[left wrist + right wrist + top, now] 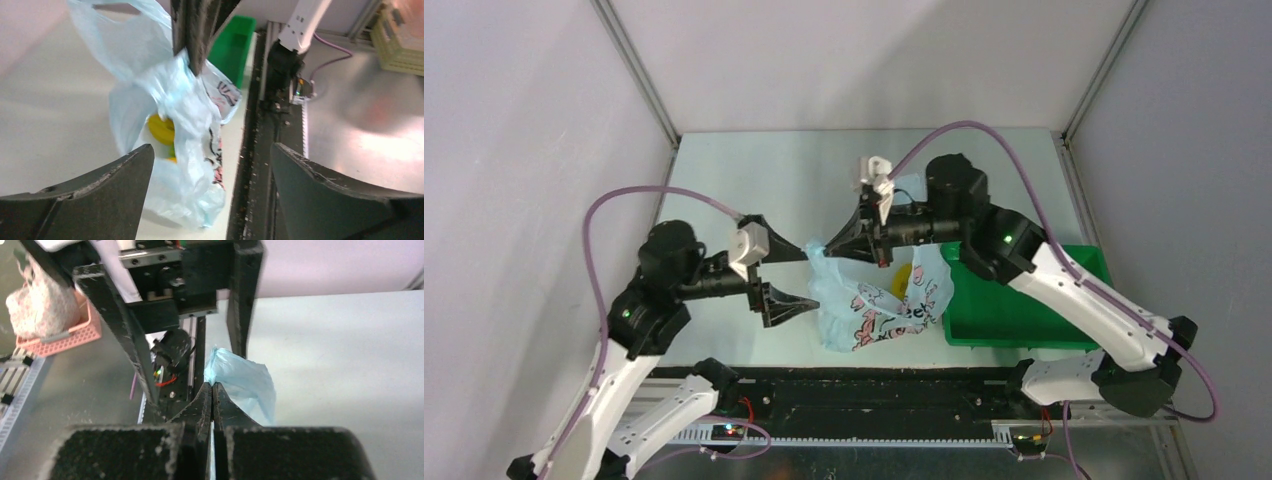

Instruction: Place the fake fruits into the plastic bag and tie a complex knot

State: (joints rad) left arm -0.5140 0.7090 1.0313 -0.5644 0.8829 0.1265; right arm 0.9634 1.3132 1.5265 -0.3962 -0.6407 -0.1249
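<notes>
The light-blue plastic bag (pixel 879 305) hangs bunched over the table, its gathered top pinched in my right gripper (pixel 822 246), which is shut on it. In the right wrist view the shut right gripper (pixel 212 386) holds blue film (pixel 247 382). A yellow fruit (pixel 905 277) shows through the bag (pixel 175 100), seen as a yellow lump (pixel 161 130) with a bit of green under it. My left gripper (pixel 812 276) stands open just left of the bag's neck, a finger on each side. Nothing lies between the jaws of the left gripper (pixel 211 147); the bag hangs beyond them.
A rigid green tray (pixel 1024 305) sits right of the bag, under the right arm, and is also seen as the tray (pixel 232 42). The black rail (pixel 874 400) runs along the near table edge. A pink basket (pixel 60 332) stands off the table.
</notes>
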